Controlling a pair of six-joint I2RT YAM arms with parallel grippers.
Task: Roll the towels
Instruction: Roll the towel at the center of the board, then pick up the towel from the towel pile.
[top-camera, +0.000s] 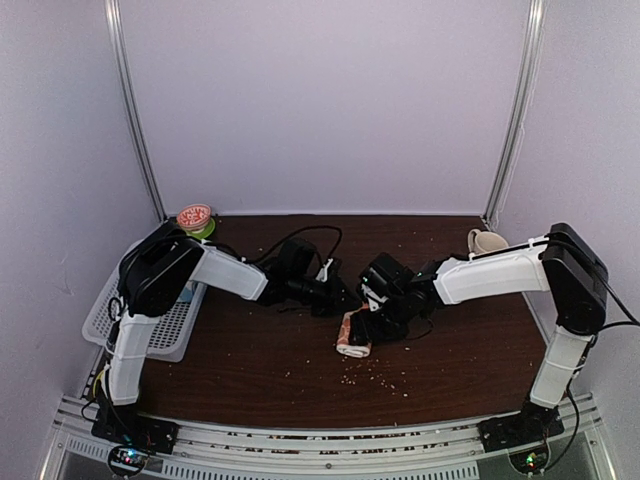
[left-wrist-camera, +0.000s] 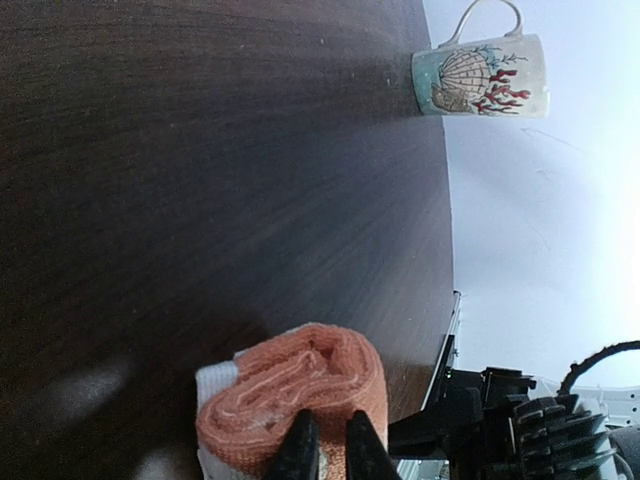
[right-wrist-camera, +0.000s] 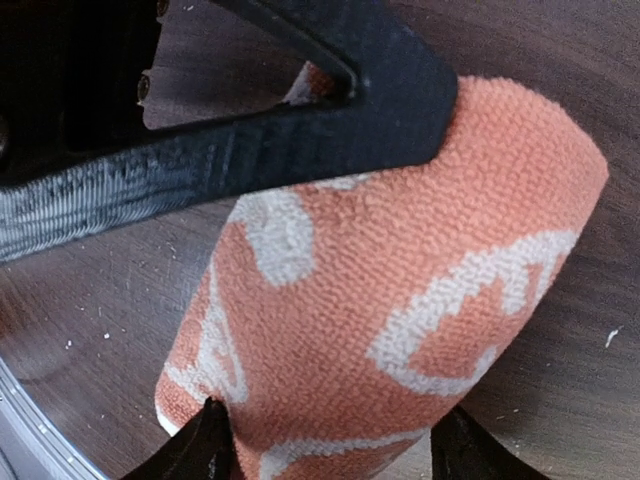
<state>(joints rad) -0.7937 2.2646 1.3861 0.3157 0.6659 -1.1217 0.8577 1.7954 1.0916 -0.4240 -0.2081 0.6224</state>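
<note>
One towel (top-camera: 353, 335), orange with white print, is lying rolled at the middle of the worktop (top-camera: 460, 350), among scattered crumbs. Left pincer (left-wrist-camera: 333, 452) is pinching the roll's spiral end, its fingers nearly together with cloth between them. Right pincer (right-wrist-camera: 340, 450) is straddling the roll, its fingers open on either side and not yet gripping it. One shell-printed mug (left-wrist-camera: 480, 75) is sitting at the far right corner. One white basket (top-camera: 150, 335) is sitting at the left edge, well apart from the towel.

Dark wood table (top-camera: 250, 365), pale lilac walls (top-camera: 330, 100), metal corner posts (top-camera: 133, 100)
</note>
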